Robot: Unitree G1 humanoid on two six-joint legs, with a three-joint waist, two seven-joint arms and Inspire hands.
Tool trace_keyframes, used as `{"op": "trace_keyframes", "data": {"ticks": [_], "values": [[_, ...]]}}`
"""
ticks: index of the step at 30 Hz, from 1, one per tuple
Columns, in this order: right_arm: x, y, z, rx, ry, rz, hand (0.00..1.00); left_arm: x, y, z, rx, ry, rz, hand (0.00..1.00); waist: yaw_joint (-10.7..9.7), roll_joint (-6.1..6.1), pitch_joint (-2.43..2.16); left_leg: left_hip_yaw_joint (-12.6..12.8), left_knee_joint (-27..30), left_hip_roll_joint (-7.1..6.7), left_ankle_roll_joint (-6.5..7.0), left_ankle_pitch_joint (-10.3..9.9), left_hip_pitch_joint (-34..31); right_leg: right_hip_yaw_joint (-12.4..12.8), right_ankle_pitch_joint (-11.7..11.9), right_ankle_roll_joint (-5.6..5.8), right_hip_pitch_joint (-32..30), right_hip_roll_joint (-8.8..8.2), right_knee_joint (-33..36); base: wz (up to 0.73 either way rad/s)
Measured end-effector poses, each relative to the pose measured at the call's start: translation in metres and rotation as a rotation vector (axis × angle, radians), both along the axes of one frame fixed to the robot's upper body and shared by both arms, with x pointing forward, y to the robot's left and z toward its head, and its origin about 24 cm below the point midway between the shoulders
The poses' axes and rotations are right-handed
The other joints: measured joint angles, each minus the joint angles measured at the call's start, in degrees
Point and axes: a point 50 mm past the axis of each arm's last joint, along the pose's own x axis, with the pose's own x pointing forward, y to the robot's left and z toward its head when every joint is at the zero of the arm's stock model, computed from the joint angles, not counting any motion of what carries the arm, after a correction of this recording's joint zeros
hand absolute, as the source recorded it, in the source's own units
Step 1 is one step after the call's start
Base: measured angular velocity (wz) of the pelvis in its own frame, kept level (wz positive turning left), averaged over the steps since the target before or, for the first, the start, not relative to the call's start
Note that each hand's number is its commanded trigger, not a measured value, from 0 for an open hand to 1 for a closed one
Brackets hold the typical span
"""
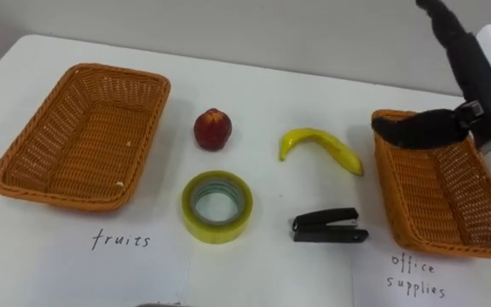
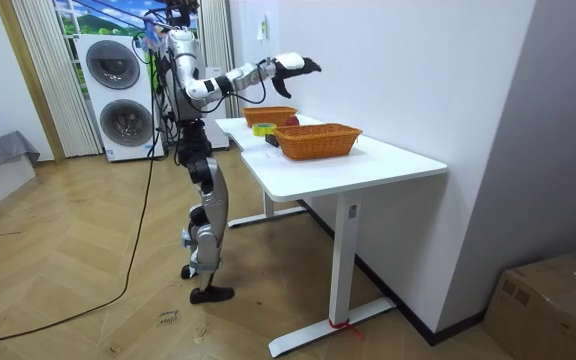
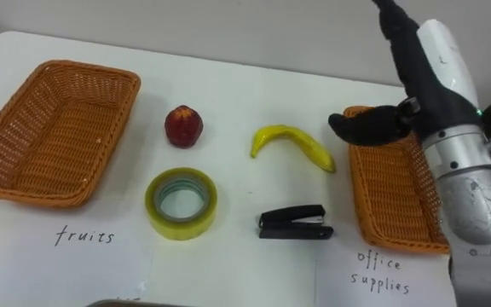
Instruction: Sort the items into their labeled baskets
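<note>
Four loose items lie on the white table (image 1: 258, 89) to the left of the right hand (image 1: 420, 128): the banana (image 1: 320, 147) nearest, then the stapler (image 1: 328, 228), tape roll (image 1: 217, 205) and red fruit (image 1: 213, 129). The hand hovers empty, fingers loosely extended, over the office-supplies basket (image 1: 446, 200). The fruits basket (image 1: 83, 136) sits farthest from it.

Bright, even room light; white table (image 1: 271, 188) evenly lit; soft faint shadows under banana (image 1: 320, 147), stapler (image 1: 328, 227).

I see a white table (image 2: 388, 160) against a white wall (image 2: 428, 70), wood floor (image 2: 88, 290), stacked washers (image 2: 116, 95) behind, and a cardboard box (image 2: 558, 300).
</note>
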Motion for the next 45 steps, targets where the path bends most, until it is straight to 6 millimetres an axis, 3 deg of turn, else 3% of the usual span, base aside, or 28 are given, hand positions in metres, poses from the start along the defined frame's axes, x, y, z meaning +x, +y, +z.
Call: {"op": "trace_keyframes", "data": {"ticks": [5,13,33,38,45], "values": [[0.001,0.011,-0.013,-0.046,0.134,0.073,0.00,0.002,-0.001,0.000,-0.003,-0.003,-0.001,0.00,0.32,0.18,-0.03,0.01,0.03,-0.02,-0.01,0.00,-0.02,0.00,0.01,-0.01,-0.07,0.03,0.02,0.00],[0.002,0.010,-0.020,-0.102,0.224,0.085,0.00,0.003,0.000,0.000,0.011,-0.007,0.002,0.00,1.44,0.12,-0.08,-0.35,0.13,-0.08,0.01,0.03,0.03,-0.25,0.01,-0.02,0.19,-0.05,0.00,0.01],[-0.001,0.016,-0.043,-0.121,0.449,0.154,0.00,0.015,-0.001,0.001,0.018,-0.026,-0.019,0.00,1.81,0.31,0.00,-1.19,0.11,-0.07,0.02,0.03,0.05,-0.53,0.31,-0.02,0.96,0.08,-0.93,0.02],[-0.003,0.030,-0.055,-0.143,0.536,0.240,0.00,0.015,0.001,0.002,0.025,-0.022,-0.037,0.00,1.80,0.73,0.12,-1.19,0.14,-0.06,0.01,0.04,0.07,-0.49,0.31,-0.02,0.95,0.08,-0.94,0.00],[-0.007,0.027,-0.070,-0.145,0.644,0.244,0.00,0.019,0.004,0.003,0.032,-0.035,-0.047,0.00,2.71,0.93,0.13,-1.22,0.14,-0.08,0.03,0.04,0.10,-0.84,0.31,-0.01,1.05,0.01,-0.91,0.00]]}}
